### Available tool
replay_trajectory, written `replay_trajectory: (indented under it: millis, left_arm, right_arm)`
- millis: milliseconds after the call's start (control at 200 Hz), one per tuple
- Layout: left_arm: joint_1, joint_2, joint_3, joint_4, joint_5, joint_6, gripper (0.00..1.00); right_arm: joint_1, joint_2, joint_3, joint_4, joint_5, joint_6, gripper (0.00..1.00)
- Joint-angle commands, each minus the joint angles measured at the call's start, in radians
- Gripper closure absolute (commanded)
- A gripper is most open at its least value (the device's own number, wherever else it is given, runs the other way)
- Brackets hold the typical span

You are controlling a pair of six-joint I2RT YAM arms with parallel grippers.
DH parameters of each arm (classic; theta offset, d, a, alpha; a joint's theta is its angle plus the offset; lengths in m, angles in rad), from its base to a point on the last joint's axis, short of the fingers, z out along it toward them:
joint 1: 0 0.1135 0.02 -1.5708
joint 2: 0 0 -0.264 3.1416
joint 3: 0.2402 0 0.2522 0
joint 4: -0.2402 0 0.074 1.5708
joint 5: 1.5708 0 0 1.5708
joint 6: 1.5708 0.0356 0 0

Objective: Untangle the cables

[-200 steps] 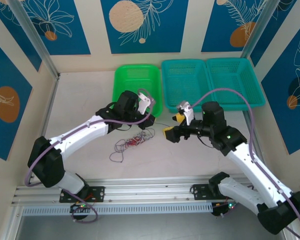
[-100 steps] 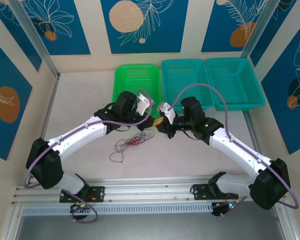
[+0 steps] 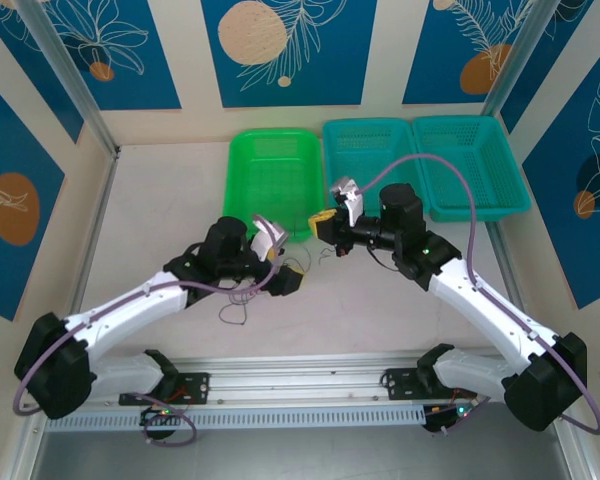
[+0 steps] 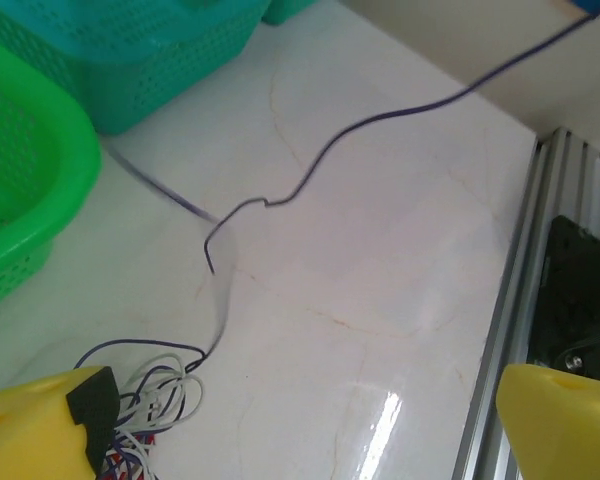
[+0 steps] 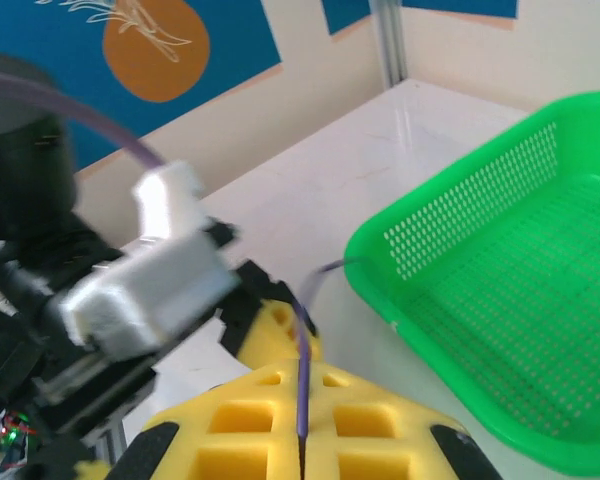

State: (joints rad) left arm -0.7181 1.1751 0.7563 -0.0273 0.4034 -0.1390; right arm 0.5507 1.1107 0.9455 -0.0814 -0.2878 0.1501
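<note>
Your left gripper (image 4: 300, 400) hung wide open and empty over the tangle (image 4: 150, 400) on the table (image 4: 380, 250), your right gripper (image 5: 302, 390) pinched 1 dark cable (image 5: 304, 325) beside the green basket (image 5: 450, 205), so you needed a slow, low pull away.

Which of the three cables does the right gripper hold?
The purple-blue cable: it runs into the shut right gripper, while the other cables lie bundled.

cables (image 4: 152, 398) | tangled heap on table (image 4: 400, 290) | dark strand (image 4: 310, 180) stretching away
</note>
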Motion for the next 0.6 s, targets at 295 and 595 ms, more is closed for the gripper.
replay_trajectory:
  millis: [295, 595]
  left_arm:
    - [0.024, 0.127, -0.136, 0.207, -0.237, -0.123, 0.01]
    - [0.024, 0.467, -0.026, 0.115, -0.226, -0.147, 0.19]
  right_arm:
    - [-0.036, -0.105, 0.021, 0.034, 0.026, 0.235, 1.0]
    - [-0.048, -0.134, 0.043, 0.035, -0.034, 0.347, 1.0]
